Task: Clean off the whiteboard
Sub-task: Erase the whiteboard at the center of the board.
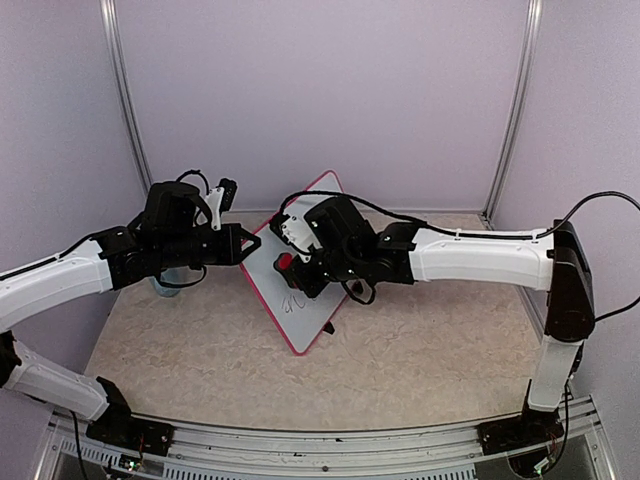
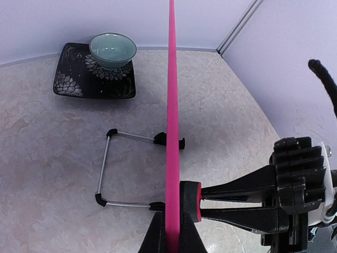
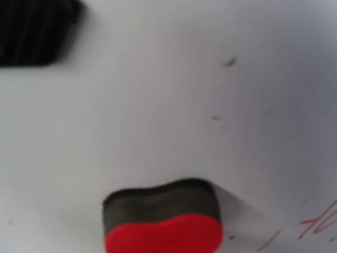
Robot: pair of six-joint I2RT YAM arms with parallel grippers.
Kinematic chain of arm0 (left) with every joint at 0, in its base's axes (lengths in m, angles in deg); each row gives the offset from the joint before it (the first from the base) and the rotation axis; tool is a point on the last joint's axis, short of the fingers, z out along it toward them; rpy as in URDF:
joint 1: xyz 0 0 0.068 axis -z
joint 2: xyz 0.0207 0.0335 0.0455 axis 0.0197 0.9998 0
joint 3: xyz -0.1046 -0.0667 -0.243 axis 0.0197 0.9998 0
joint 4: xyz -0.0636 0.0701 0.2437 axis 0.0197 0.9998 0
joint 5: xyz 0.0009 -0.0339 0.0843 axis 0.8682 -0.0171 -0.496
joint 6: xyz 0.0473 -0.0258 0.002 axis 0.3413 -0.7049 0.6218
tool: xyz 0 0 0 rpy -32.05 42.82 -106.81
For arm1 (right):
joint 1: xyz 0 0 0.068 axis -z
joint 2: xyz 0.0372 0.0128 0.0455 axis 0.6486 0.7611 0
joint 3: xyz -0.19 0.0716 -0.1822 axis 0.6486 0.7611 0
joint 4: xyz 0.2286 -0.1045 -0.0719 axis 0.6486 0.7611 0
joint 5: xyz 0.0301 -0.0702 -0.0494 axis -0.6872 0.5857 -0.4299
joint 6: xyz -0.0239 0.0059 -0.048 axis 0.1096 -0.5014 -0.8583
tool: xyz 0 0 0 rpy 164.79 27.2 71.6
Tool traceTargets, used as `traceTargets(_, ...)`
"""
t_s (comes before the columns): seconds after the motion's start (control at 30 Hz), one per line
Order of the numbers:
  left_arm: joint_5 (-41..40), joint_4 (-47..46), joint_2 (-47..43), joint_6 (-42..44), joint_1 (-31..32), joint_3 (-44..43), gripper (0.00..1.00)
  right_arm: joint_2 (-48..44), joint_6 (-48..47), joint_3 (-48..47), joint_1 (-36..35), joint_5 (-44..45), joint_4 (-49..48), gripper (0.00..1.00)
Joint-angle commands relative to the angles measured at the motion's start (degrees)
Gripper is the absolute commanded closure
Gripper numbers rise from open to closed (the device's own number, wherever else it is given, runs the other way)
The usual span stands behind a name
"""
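Whiteboard point(image 1: 312, 325) is about mid-table, propped on its wire stand point(image 2: 103, 167) and turned at an angle. It has a pink-red frame all round and a mostly clean white face, with a bit of scribble point(image 1: 293, 303) on the near part and a few faint specks elsewhere. My left gripper point(image 1: 250, 243) is pinching the frame on the board's left edge, one finger on either side of it. My right gripper point(image 1: 290, 266) is clamped on the red eraser point(image 1: 285, 262), black felt side flat against the board face, just to the far side of the scribble. From the top camera the right wrist covers a good chunk of the board's far half. Behind the board, well apart from it, there's a dark flowery plate point(image 2: 71, 84) with a pale green bowl point(image 2: 112, 50) on it.
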Motion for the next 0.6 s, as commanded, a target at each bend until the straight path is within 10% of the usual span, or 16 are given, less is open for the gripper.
traceTargets(0.0,4.5,-0.6,0.2,-0.6,1.7,1.3,1.00,1.6,-0.7,-0.5,0.5,0.4,-5.8,1.00)
traceTargets(0.57,5.0,-0.9,0.6,-0.6,1.7,1.0,1.00,-1.2,2.6,11.0,1.8,-1.5,-9.2,1.00)
